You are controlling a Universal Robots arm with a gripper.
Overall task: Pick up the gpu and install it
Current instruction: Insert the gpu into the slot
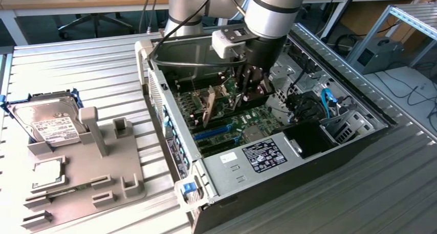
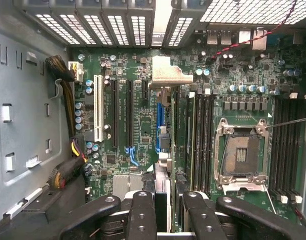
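The gpu (image 1: 220,102) is held on edge inside the open computer case (image 1: 204,193), just above the green motherboard (image 1: 256,124). My gripper (image 1: 249,90) is shut on it, reaching down from above. In the wrist view the gpu (image 2: 169,76) appears edge-on, its silver bracket at the far end by the case's rear slot openings. It runs back between my black fingers (image 2: 142,215); my gripper (image 2: 168,205) clamps its near end. The card lies along a blue expansion slot (image 2: 159,127). Whether it touches the slot I cannot tell.
An empty CPU socket (image 2: 241,150) and rows of memory slots (image 2: 200,140) lie beside the card. Bundled cables (image 2: 67,90) run along the case wall. Outside the case, a grey fixture (image 1: 89,188) holds a hard drive (image 1: 48,121) and a square chip (image 1: 49,172).
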